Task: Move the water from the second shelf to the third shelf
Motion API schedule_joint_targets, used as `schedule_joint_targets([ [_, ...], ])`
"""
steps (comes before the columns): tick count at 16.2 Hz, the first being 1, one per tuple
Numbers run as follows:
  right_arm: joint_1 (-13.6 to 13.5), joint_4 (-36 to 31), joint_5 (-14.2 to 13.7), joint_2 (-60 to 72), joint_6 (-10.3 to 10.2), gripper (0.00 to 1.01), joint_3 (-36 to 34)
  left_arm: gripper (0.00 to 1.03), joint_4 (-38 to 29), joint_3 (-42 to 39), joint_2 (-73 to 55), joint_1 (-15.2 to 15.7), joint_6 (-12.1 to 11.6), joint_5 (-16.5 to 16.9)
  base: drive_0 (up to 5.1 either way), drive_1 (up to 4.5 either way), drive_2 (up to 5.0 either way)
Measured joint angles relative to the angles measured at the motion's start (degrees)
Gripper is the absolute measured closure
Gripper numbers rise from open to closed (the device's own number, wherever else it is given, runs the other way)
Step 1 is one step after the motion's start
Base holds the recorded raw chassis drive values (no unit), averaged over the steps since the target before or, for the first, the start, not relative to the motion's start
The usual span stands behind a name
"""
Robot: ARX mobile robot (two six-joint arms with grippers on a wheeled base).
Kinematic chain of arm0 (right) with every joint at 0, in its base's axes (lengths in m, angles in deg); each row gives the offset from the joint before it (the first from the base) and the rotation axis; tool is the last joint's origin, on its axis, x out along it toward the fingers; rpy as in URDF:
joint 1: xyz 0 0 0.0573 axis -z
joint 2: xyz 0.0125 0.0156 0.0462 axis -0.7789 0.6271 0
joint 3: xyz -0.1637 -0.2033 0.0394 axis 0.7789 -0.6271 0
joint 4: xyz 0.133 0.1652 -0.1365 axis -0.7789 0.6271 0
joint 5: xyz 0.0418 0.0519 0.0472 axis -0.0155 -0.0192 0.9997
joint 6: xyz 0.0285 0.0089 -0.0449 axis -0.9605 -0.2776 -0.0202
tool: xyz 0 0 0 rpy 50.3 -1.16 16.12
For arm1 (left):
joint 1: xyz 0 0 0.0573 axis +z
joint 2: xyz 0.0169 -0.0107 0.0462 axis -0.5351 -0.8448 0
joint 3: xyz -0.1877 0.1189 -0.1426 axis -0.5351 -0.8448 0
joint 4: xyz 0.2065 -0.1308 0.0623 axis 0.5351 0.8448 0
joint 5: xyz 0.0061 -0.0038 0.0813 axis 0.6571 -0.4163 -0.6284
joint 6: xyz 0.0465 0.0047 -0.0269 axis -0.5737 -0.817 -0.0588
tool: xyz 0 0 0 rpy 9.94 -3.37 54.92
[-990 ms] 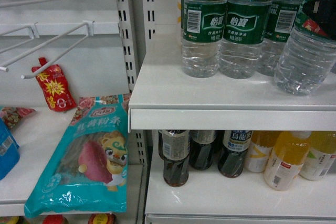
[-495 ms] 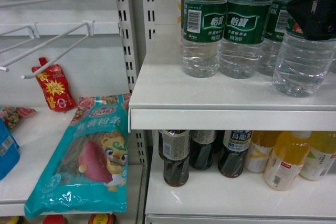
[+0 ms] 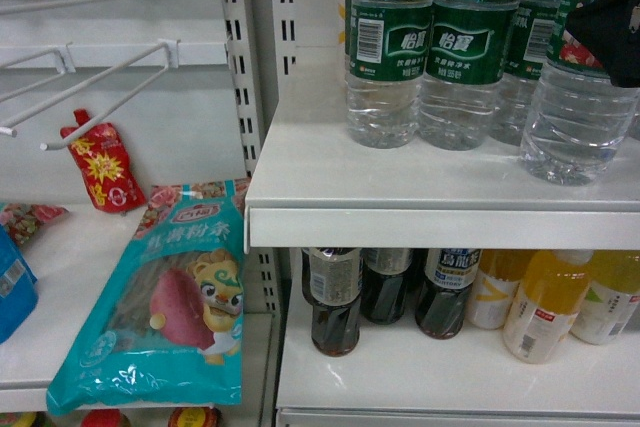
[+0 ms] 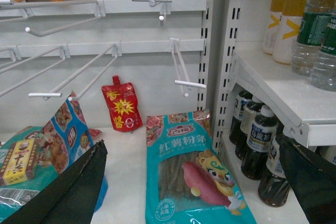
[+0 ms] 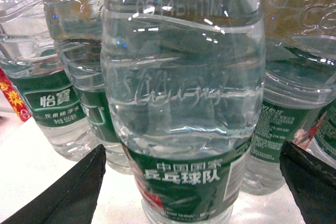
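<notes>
Clear water (image 5: pixel 181 103) stands upright, shelved.

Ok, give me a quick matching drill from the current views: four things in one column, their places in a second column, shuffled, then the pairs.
Things:
1. water
2. dark tea bottles
3. teal snack bag
4. red pouch

Places:
A. leaning against the back panel under the wire hooks
B. lying flat on the left bay's shelf
C. upper shelf on the right, between the fingers of the right gripper
D. lower shelf, left of the orange drinks

Pairs: 1-C, 2-D, 3-B, 4-A
</notes>
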Motion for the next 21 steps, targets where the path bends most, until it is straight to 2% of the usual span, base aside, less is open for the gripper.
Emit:
schedule_joint_targets([
  [6, 0.0, 4.1, 1.7, -6.8, 0.0, 0.03, -4.1, 0.05, 0.0, 0.0, 0.0, 0.0, 0.0, 0.0, 0.0, 0.0, 0.0],
  [9, 0.0, 7.3, 2.5, -16.9, 0.1, 0.03, -8.6, 0.05, 0.0, 0.0, 0.0, 0.0, 0.0, 0.0, 0.0, 0.0, 0.0],
  [11, 0.2, 11.7, 2.5, -25.8, 0.0, 0.03, -11.2, 0.05, 0.0, 0.0, 0.0, 0.0, 0.0, 0.0, 0.0, 0.0, 0.0],
  [14, 2.4, 19.9, 2.6, -39.1, -1.0, 0.03, -12.3, 0.05, 0.0, 0.0, 0.0, 0.0, 0.0, 0.0, 0.0, 0.0, 0.0],
  [15, 1.4, 19.8, -5.5, -44.1, 0.2, 0.15, -14.6, 0.05, 0.0, 0.0, 0.0, 0.0, 0.0, 0.0, 0.0, 0.0, 0.0],
  [17, 6.8, 26.1, -8.6, -54.2, 1.3, 0.4, -20.2, 0.05, 0.0, 0.0, 0.0, 0.0, 0.0, 0.0, 0.0, 0.0, 0.0],
  [19, 6.2, 29.0, -8.0, -61.9, 1.7, 0.64, -23.6, 0.05, 0.0, 0.0, 0.0, 0.0, 0.0, 0.0, 0.0, 0.0, 0.0],
  [21, 6.3, 28.3, -8.0, -66.1, 1.7, 0.9, -27.1, 0.05, 0.0, 0.0, 0.0, 0.0, 0.0, 0.0, 0.0, 0.0, 0.0],
])
